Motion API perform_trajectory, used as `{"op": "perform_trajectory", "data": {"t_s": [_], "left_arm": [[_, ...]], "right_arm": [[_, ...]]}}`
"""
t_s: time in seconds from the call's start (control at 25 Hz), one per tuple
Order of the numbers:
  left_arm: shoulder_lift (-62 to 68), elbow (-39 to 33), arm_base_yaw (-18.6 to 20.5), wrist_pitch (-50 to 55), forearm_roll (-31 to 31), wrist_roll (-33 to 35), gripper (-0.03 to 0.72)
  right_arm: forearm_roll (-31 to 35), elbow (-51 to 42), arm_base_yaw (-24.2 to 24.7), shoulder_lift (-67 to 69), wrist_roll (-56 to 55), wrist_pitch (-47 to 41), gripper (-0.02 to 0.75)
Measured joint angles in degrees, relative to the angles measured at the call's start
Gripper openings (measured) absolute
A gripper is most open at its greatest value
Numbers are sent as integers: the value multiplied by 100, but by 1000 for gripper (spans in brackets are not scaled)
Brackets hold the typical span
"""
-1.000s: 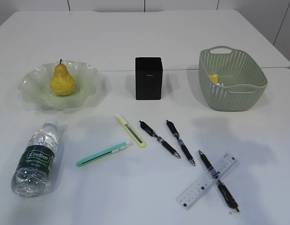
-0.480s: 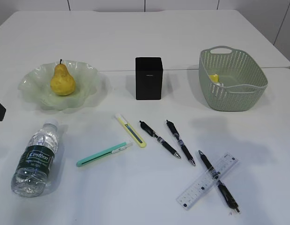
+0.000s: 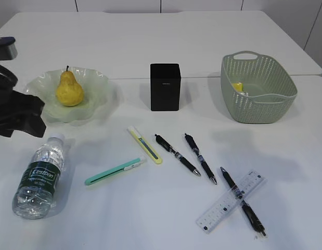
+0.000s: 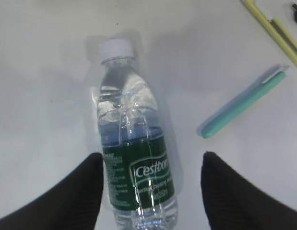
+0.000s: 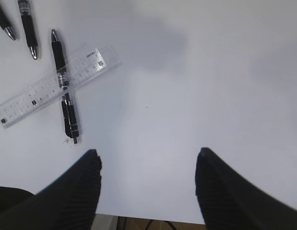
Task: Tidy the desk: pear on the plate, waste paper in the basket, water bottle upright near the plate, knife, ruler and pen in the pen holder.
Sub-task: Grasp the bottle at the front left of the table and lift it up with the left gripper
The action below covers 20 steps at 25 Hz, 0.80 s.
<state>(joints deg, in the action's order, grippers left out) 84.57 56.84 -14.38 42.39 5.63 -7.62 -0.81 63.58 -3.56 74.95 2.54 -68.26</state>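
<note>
The water bottle [image 3: 41,177] lies on its side on the desk [image 3: 150,208] at the front left, cap toward the plate [image 3: 101,86]. My left gripper [image 4: 153,160] hangs open over the water bottle [image 4: 134,158], one finger on each side of its green label. The pear [image 3: 69,89] sits on the plate. A yellow scrap of waste paper [image 3: 237,87] lies in the basket [image 3: 265,104]. Two knives [image 3: 145,145] [image 3: 115,171], three pens [image 3: 176,154] and the ruler [image 3: 231,200] lie in front of the pen holder [image 3: 165,87]. My right gripper [image 5: 148,158] is open over bare desk.
One pen [image 5: 64,86] lies crossed under the ruler [image 5: 42,93], left of my right gripper. The desk's front edge [image 5: 153,218] runs just below its fingertips. My left arm [image 3: 15,112] covers the plate's left rim in the exterior view. A mint-green knife [image 4: 244,100] lies right of the bottle.
My left arm has come into the exterior view from the left edge and now hangs between the plate and the bottle. Nothing on the desk has moved.
</note>
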Motion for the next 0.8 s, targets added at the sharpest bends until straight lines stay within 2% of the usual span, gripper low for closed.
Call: {"op": "perform_trajectory", "data": {"t_s": [0.12, 0.36, 0.8], "left_arm": [[368, 123, -18, -100, -118, -167, 477], [1051, 494, -18, -73, -142, -203, 581], [1957, 616, 3, -47, -253, -434, 589]], "right_arm": [[0, 0, 0, 0, 0, 11, 462], [0, 0, 0, 0, 0, 35, 463], [-8, 0, 0, 0, 4, 149, 462]]}}
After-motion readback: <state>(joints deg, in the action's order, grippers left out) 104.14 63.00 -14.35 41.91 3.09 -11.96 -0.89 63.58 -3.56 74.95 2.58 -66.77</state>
